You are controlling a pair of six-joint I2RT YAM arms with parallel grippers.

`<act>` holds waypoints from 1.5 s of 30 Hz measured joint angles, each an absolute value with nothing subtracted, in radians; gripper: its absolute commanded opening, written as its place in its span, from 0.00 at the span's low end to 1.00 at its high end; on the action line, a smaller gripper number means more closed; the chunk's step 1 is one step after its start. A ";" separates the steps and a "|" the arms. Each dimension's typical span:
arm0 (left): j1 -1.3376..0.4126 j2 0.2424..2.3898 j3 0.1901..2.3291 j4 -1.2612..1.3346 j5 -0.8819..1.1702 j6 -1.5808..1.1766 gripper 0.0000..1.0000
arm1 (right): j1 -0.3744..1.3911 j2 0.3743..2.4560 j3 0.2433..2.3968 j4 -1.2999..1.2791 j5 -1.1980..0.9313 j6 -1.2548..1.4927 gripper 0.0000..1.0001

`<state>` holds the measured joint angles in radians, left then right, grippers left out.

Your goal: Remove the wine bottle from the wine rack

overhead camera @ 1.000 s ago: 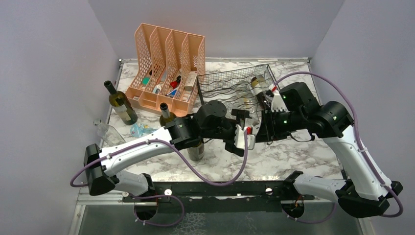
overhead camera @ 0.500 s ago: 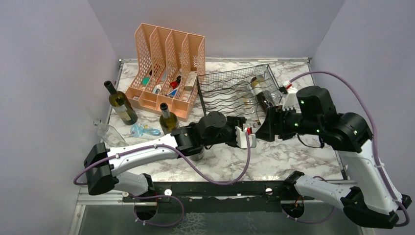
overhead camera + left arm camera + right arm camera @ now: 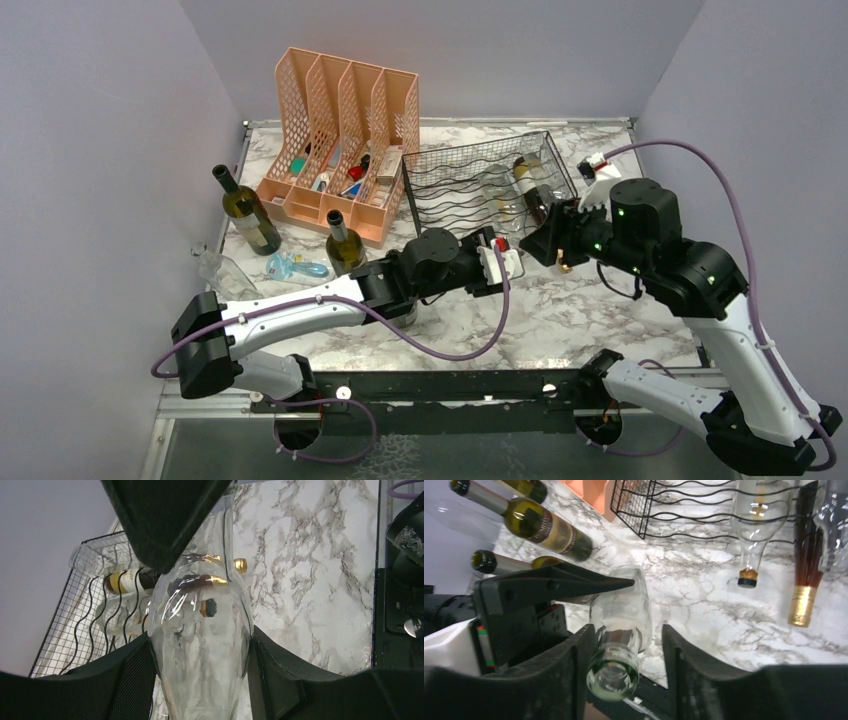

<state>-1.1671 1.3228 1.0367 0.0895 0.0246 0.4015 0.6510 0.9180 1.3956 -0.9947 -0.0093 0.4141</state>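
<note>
A clear glass wine bottle (image 3: 200, 650) is held in the air in front of the black wire wine rack (image 3: 450, 180), over the marble table. My left gripper (image 3: 200, 672) is shut on the bottle's body, with both pads against the glass. My right gripper (image 3: 626, 675) straddles the bottle's neck (image 3: 616, 672), jaws open with a gap on the right side. In the top view the two grippers meet, left (image 3: 503, 263) and right (image 3: 553, 245). A dark bottle with gold foil (image 3: 806, 555) and a clear corked bottle (image 3: 751, 525) lie on the rack (image 3: 639, 500).
A peach file organiser (image 3: 340, 130) stands left of the rack. Two green wine bottles (image 3: 245, 210) (image 3: 345, 240) stand on the left of the table. A clear bottle (image 3: 220, 270) and a small blue item (image 3: 295, 267) lie near them. Walls enclose three sides.
My left gripper, wide open a second ago, has moved down to the clear bottle and shut on its body. My right arm has lifted and drawn its wrist back to the right.
</note>
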 measured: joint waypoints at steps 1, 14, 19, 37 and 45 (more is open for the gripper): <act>-1.167 1.323 1.037 0.089 0.025 0.395 0.00 | 0.651 0.925 1.384 -0.974 -0.008 0.419 0.39; -1.165 1.362 1.037 0.105 0.011 0.268 0.99 | 0.658 0.916 1.285 -0.926 0.088 0.491 0.01; -1.163 1.337 1.045 0.131 0.041 0.227 0.99 | 0.657 1.001 1.356 -1.108 0.314 0.527 0.01; -1.115 1.105 1.169 0.014 0.104 0.176 0.99 | 0.426 1.120 1.440 -1.374 0.588 0.579 0.01; -1.096 1.104 1.190 -0.033 0.109 0.176 0.99 | -0.028 1.142 1.366 -1.159 0.483 0.389 0.01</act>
